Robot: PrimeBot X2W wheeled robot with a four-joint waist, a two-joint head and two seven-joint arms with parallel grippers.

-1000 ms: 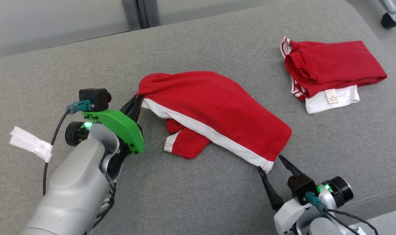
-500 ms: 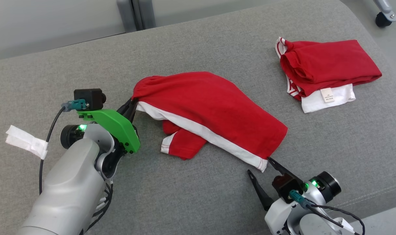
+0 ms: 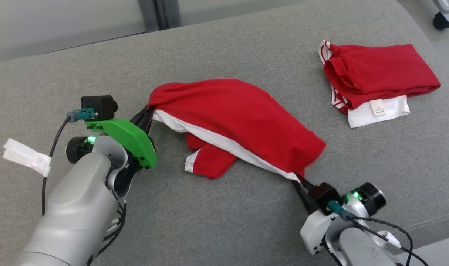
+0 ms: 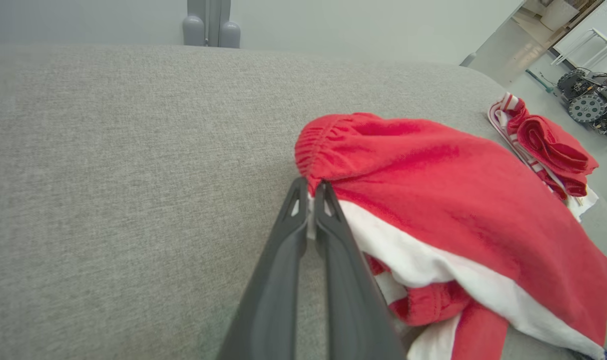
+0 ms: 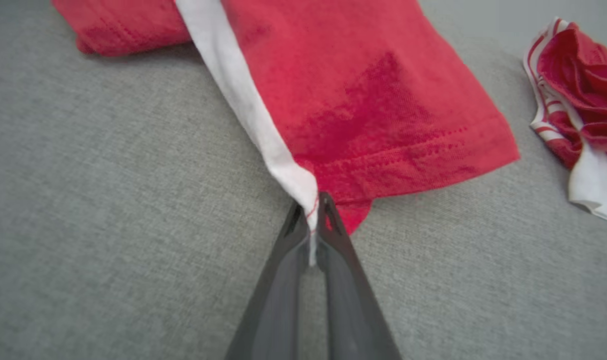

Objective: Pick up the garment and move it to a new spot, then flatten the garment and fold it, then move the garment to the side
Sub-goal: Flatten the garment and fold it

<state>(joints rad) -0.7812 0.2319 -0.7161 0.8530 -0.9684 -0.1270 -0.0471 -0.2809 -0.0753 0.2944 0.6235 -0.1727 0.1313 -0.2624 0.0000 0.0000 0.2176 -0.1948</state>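
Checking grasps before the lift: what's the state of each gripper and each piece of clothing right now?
Left gripper: shut on the waistband end of the red shorts.
Right gripper: shut on the shorts' hem corner, at the white stripe.
Red shorts: unfolded, rumpled, pinched at both ends, one leg bunched underneath, lying on the grey cushion.
Second red garment: folded, lying apart at the far right, not touched by either gripper.

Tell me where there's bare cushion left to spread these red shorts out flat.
Widest bare stretch: the far-left gray cushion, beyond the left gripper and the red shorts. A narrower gap lies between the shorts and the folded red garment. The right end is crowded by that garment.
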